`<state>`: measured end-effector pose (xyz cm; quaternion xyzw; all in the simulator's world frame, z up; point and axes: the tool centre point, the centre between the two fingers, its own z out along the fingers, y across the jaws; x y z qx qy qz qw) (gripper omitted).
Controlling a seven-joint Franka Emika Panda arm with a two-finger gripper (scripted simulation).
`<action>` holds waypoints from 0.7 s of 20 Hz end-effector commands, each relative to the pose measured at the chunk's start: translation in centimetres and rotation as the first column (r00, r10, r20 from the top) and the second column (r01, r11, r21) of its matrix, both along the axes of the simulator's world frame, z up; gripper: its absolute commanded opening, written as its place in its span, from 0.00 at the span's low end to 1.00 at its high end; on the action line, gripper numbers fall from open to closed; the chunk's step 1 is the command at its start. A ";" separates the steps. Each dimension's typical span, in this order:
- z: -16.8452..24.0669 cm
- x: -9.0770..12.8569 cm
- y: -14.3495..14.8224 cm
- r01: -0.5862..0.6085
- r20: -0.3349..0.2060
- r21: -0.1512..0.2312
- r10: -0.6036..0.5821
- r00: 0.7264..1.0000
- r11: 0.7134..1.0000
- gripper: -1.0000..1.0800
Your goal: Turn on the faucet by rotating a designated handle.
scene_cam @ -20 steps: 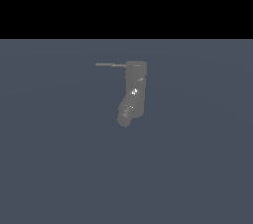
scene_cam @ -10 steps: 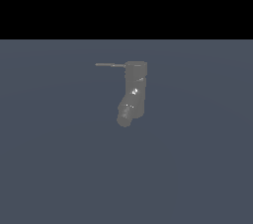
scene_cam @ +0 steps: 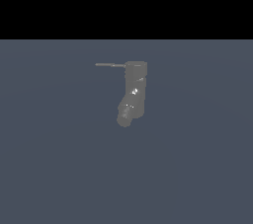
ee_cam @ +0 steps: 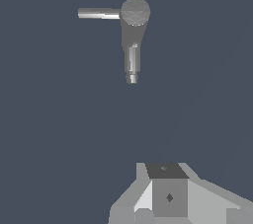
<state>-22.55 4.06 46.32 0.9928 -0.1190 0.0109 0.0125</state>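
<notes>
Grey: 1 faucet (scene_cam: 133,92), 1 handle (scene_cam: 109,64).

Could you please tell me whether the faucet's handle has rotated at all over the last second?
No. In the exterior view the handle points toward that view's left from the top of the faucet, as before.

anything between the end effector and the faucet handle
Nothing: in the wrist view only bare grey surface separates the end effector from the handle and the faucet.

Flat slate-blue floor (scene_cam: 59,168) under black backdrop (scene_cam: 126,1)
</notes>
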 end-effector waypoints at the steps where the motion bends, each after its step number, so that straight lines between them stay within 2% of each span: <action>1: -0.9 0.7 1.0 0.053 0.000 0.002 -0.053 0.999 0.999 0.00; 7: -3.1 2.8 3.2 0.177 -0.001 0.006 -0.177 0.984 0.984 0.00; 14: -5.6 5.5 5.5 0.319 -0.002 0.012 -0.319 0.948 0.948 0.00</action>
